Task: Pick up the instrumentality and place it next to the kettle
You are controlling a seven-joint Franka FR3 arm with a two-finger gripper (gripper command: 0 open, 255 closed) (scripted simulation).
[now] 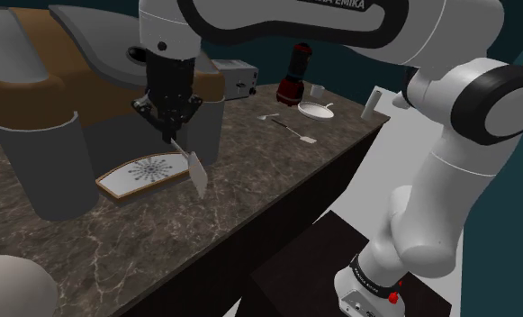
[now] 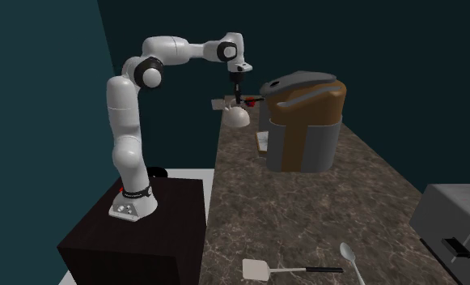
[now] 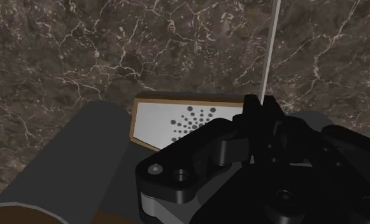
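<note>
three things can bite you from here. claw [image 1: 172, 133] is pinched narrow on the thin white tool [image 1: 196, 171], gripping it partway along, by its black handle. the flat blade hangs tilted well above the counter [image 1: 250, 171], out in front of the patterned tray [image 1: 115, 183] at the foot of the big brown-and-grey coffee machine.

1) grip's on a skinny edge w/ the tool sticking out to both sides of it, so a quick move prob swings it or lets it slip.
2) claw sits v close to the coffee machine's grey wall. drift that way and you bump it.
3) come straight down and the blade tip hits first, on the counter, levering the tool in the claw. let go high and it could bounce twd the counter edge.

go slow, lower it near flat, and pick bare counter beside the kettle.
</note>
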